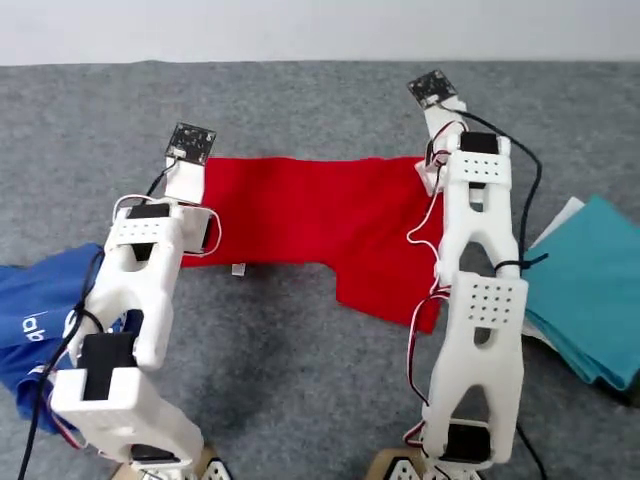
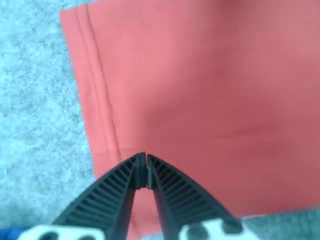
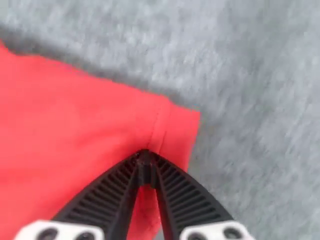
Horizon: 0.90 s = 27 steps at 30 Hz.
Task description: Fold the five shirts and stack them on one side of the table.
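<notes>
A red shirt [image 1: 300,215] lies partly folded across the middle of the grey table [image 1: 300,380]. My left gripper [image 1: 196,188] is at its left edge; in the left wrist view the gripper [image 2: 145,170] is shut, its black fingers [image 2: 115,192] pinched together on the red shirt [image 2: 210,90] beside a stitched hem. My right gripper [image 1: 432,172] is at the shirt's far right corner; in the right wrist view it [image 3: 145,162] is shut on the red shirt [image 3: 75,140] along a seam near the corner. A crumpled blue shirt [image 1: 40,310] lies at the left. Folded teal shirts [image 1: 590,290] lie at the right.
A white layer [image 1: 566,214] peeks out under the teal stack. Bare grey felt runs along the far side and in front between the two arm bases. A white wall edge [image 1: 300,30] bounds the table at the back.
</notes>
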Motion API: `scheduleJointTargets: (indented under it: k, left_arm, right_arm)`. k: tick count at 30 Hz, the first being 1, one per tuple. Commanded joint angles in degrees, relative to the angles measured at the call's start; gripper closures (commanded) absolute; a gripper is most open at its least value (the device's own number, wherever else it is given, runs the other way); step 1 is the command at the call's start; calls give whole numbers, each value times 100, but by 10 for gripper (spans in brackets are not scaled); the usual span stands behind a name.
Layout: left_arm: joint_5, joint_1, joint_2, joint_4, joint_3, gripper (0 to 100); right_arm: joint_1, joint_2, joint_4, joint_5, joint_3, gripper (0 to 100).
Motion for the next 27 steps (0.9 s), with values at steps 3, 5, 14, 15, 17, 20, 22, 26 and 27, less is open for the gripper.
scheduleJointTargets:
  k: [3,5,14,15,17,20,22,26,27]
  left_arm:
    - [26,44,-334,-123,-22,994]
    - [26,44,-334,-123,-22,994]
    - [35,35,-334,-132,-31,994]
    - [44,35,-325,-193,-22,994]
    - [53,-26,-316,-273,-22,994]
    - [237,-132,-316,-290,-31,994]
    - [360,-141,-316,-290,-31,994]
    - [343,-132,-316,-290,-31,993]
    - [343,-132,-316,-290,-31,993]
  right_arm:
    - [84,567,163,88,-1916,988]
    - [40,708,541,88,-2312,988]
    - [-453,848,2721,105,-3508,988]
    - [-497,848,2914,105,-3578,988]
    - [-567,848,3292,88,-3692,988]
    - [-602,813,3723,79,-3815,988]
    - [-549,778,3723,70,-3833,988]
    - [-470,435,3732,-97,-3780,989]
    - [-462,312,3741,-229,-3780,989]
